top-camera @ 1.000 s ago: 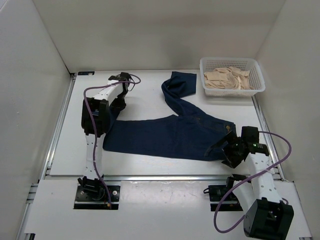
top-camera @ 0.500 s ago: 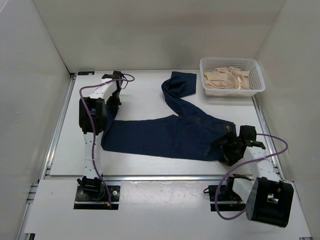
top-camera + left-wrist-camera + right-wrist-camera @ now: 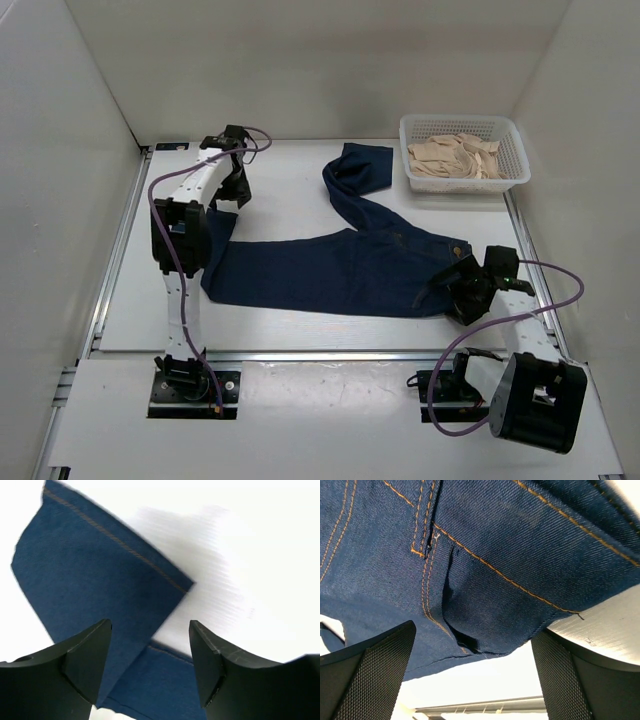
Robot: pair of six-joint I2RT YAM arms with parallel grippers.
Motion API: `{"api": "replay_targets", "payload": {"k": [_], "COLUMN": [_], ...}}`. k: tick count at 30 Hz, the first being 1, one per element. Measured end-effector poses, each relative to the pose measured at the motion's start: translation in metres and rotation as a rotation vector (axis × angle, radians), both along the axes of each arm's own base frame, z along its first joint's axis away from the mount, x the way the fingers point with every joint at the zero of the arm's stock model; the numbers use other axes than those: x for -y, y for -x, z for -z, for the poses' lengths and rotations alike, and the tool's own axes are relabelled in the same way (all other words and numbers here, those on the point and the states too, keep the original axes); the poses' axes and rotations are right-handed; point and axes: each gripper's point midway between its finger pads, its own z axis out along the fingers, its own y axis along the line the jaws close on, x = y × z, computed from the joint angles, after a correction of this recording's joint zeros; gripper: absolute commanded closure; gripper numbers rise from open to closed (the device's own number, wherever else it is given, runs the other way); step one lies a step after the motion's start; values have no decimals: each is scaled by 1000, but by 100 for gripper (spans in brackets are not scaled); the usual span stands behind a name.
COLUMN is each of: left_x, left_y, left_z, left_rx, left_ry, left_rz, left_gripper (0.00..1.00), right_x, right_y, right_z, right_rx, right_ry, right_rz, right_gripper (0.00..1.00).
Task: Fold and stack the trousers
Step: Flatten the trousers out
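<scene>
The dark navy trousers (image 3: 330, 270) lie spread on the white table, with one leg running left and the other bent up to the back centre (image 3: 358, 168). The waist is at the right. My left gripper (image 3: 234, 192) is open and empty, hovering over the left leg's end. The left wrist view shows its fingers (image 3: 150, 625) apart above a hemmed leg end (image 3: 90, 580) with tan stitching. My right gripper (image 3: 440, 283) is open at the near waist edge. In the right wrist view its fingers (image 3: 474, 630) stand wide on either side of the stitched denim (image 3: 495, 555), not closed on it.
A white mesh basket (image 3: 512, 172) holding beige cloth garments (image 3: 455, 155) stands at the back right. White walls enclose the table on the left, back and right. A metal rail (image 3: 320, 355) runs along the near table edge.
My left arm has risen, and the left leg end has shifted slightly. My right gripper has moved a little back.
</scene>
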Motion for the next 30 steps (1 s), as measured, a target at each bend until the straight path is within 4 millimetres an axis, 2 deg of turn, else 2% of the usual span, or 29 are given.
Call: {"api": "replay_targets", "payload": {"k": [2,5,10,14,18,20,21,23,24,25,26,28,30], "left_x": [8,18,24,20,13,10,8,5,4,2,0,-6,-16], "left_y": [-2,-1,3,1,2,1,0,-2,-2,-2,-2,-4,-8], "left_z": [1,14,54,53,57,56,55,54,53,52,51,46,32], "left_rx": [4,-23,-113,-109,-115,-117,-114,-109,-106,-104,-100,-87,-52], "left_ry": [7,3,-25,-46,-84,-94,-97,-102,-103,-102,-98,-70,-24], "left_rz": [17,41,62,56,38,30,26,17,11,3,-6,-30,-63], "left_gripper": [25,28,40,62,90,90,90,90,90,90,90,90,90], "right_x": [1,4,10,13,13,13,13,14,14,15,15,17,21], "right_y": [0,-1,-1,-1,-2,-1,-1,-3,-4,-5,-6,-10,-21], "right_z": [-1,-4,-7,-7,-6,-3,0,7,10,14,18,20,14], "right_rx": [7,28,42,48,54,56,52,40,34,19,6,-18,-11], "right_ry": [6,16,30,35,38,41,42,45,45,41,42,39,49], "right_rz": [0,-2,8,13,4,-2,-5,-17,-25,-21,-28,-28,-27], "right_gripper": [1,1,1,1,1,4,26,59,73,94,99,100,100]}}
